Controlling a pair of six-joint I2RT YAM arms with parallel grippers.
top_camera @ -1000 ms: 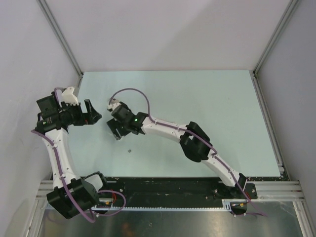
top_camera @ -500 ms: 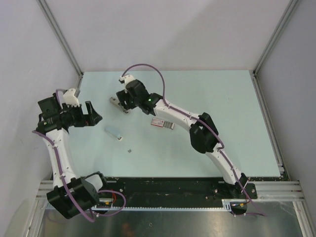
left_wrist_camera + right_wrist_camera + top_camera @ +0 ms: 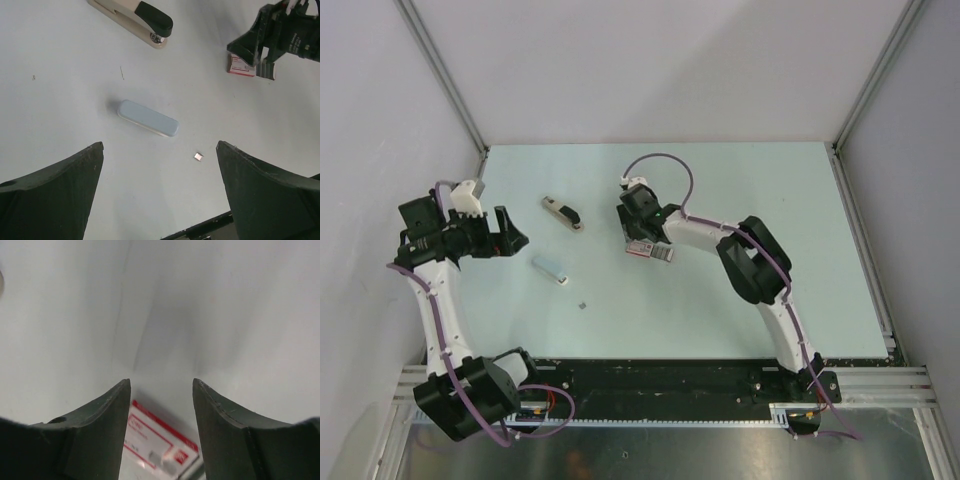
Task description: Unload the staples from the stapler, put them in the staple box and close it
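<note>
The stapler (image 3: 563, 212) is beige with a black top and lies free on the table at the back left; it also shows in the left wrist view (image 3: 132, 20). My right gripper (image 3: 638, 238) is open and hangs low over a small red-and-white staple box (image 3: 660, 253), whose end shows between its fingers (image 3: 160, 445). In its own view the right gripper (image 3: 161, 385) holds nothing. My left gripper (image 3: 510, 232) is open and empty at the left, well above the table (image 3: 160, 147).
A pale grey-blue bar (image 3: 549, 268) lies left of centre, also in the left wrist view (image 3: 148, 118). A tiny metal staple piece (image 3: 581, 305) lies nearer the front (image 3: 198, 156). The black front rail (image 3: 670, 375) bounds the near edge.
My right gripper has swung from over the grey-blue bar, past the stapler, rightwards to the red-and-white box. The stapler and the bar now lie uncovered. The left arm has barely moved.
</note>
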